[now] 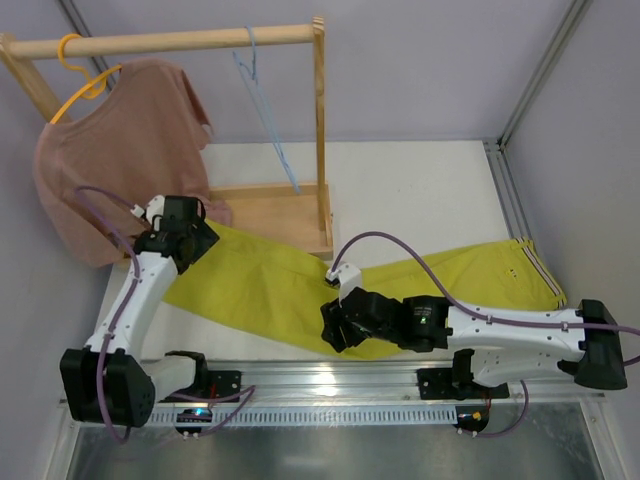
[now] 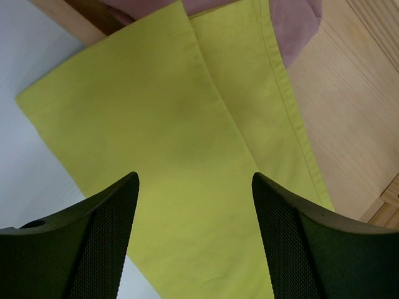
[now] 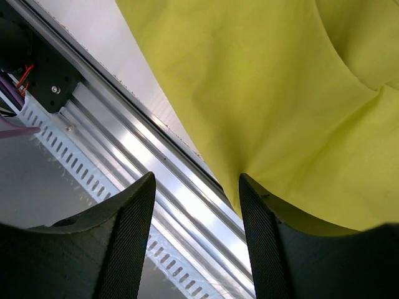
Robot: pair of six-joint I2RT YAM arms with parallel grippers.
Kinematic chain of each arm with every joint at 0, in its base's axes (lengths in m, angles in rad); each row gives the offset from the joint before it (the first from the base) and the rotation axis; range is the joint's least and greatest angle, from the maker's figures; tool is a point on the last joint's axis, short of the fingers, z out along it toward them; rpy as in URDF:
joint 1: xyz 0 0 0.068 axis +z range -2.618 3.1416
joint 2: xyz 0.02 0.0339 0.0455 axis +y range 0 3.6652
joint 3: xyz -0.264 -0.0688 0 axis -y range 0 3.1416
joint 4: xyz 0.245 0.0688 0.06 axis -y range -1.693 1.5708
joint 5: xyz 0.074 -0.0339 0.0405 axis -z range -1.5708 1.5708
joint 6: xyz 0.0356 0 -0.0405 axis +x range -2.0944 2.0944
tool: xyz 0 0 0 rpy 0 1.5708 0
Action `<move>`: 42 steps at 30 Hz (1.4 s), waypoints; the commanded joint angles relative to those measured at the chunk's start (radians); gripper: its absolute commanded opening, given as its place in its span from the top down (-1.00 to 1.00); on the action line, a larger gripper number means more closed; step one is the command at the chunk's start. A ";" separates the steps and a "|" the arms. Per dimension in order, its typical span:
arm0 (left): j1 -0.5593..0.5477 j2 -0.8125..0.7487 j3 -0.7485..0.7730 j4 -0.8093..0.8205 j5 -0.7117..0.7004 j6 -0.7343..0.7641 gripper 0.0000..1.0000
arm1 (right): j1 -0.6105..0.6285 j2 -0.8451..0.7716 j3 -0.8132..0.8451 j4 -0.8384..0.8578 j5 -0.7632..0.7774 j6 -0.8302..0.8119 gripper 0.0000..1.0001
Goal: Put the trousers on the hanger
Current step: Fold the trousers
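Note:
The yellow-green trousers [image 1: 270, 285] lie flat across the table, leg ends at the left and the striped waistband at the right. The light-blue hanger [image 1: 268, 125] hangs empty from the wooden rail. My left gripper [image 1: 200, 240] is open and empty just above the leg ends, which fill the left wrist view [image 2: 187, 112] between the spread fingers of that gripper [image 2: 194, 177]. My right gripper [image 1: 330, 328] is open at the trousers' near edge. In the right wrist view the right gripper [image 3: 196, 177] straddles that cloth edge [image 3: 262, 81], with one finger [image 3: 262, 218] above the cloth.
A wooden rack with a top rail [image 1: 180, 40] and a base tray [image 1: 270, 210] stands at the back left. A dusty-pink T-shirt [image 1: 120, 150] hangs there on a yellow hanger [image 1: 80, 75]. An aluminium rail [image 1: 340, 375] runs along the near table edge and also shows in the right wrist view [image 3: 143, 156].

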 commanded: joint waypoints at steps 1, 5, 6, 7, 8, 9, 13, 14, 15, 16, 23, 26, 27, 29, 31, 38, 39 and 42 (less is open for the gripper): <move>0.005 0.085 0.053 0.076 0.016 -0.014 -0.49 | -0.001 -0.015 0.022 -0.012 0.027 -0.028 -0.18; 0.005 0.185 0.071 0.107 0.028 -0.031 -0.50 | -0.001 -0.061 0.001 0.010 0.039 -0.019 -0.18; 0.005 0.202 0.079 0.112 0.031 -0.034 -0.50 | -0.001 -0.082 -0.008 0.010 0.044 -0.019 -0.18; 0.005 0.220 0.088 0.119 0.034 -0.042 -0.49 | -0.001 -0.093 -0.015 0.010 0.046 -0.018 -0.18; 0.005 0.245 0.094 0.128 0.036 -0.048 -0.48 | -0.001 -0.102 -0.019 0.011 0.053 -0.018 -0.18; 0.005 0.259 0.106 0.135 0.037 -0.053 -0.48 | -0.001 -0.124 -0.031 0.010 0.058 -0.018 -0.19; 0.005 0.326 0.132 0.145 0.025 -0.065 -0.45 | -0.001 -0.158 -0.053 -0.007 0.070 -0.018 -0.18; 0.005 0.358 0.142 0.141 0.023 -0.070 -0.44 | -0.003 -0.164 -0.058 -0.008 0.073 -0.018 -0.18; 0.005 0.371 0.151 0.135 0.028 -0.071 -0.41 | -0.001 -0.170 -0.067 -0.010 0.087 -0.019 -0.18; 0.005 0.385 0.154 0.135 0.035 -0.076 -0.40 | -0.003 -0.181 -0.068 -0.013 0.093 -0.022 -0.19; 0.005 0.441 0.156 0.150 0.066 -0.091 -0.23 | -0.003 -0.193 -0.070 -0.030 0.139 -0.041 -0.18; 0.005 0.458 0.154 0.147 0.082 -0.096 -0.14 | -0.006 -0.187 -0.067 -0.021 0.141 -0.048 -0.18; 0.005 0.460 0.152 0.147 0.083 -0.096 -0.09 | -0.009 -0.182 -0.067 -0.019 0.142 -0.050 -0.19; 0.005 0.464 0.145 0.158 0.088 -0.094 -0.05 | -0.009 -0.175 -0.065 -0.013 0.142 -0.050 -0.18; 0.005 0.472 0.146 0.156 0.088 -0.086 0.04 | -0.009 -0.170 -0.064 -0.012 0.139 -0.048 -0.18; 0.005 0.471 0.128 0.171 0.094 -0.082 0.84 | -0.129 -0.167 -0.058 0.089 0.112 -0.097 -0.19; 0.005 0.469 0.126 0.173 0.092 -0.080 0.99 | -0.177 -0.162 -0.059 0.116 0.013 -0.111 -0.18; 0.005 0.461 0.123 0.168 0.094 -0.083 1.00 | -0.300 -0.139 -0.042 0.186 -0.079 -0.149 -0.18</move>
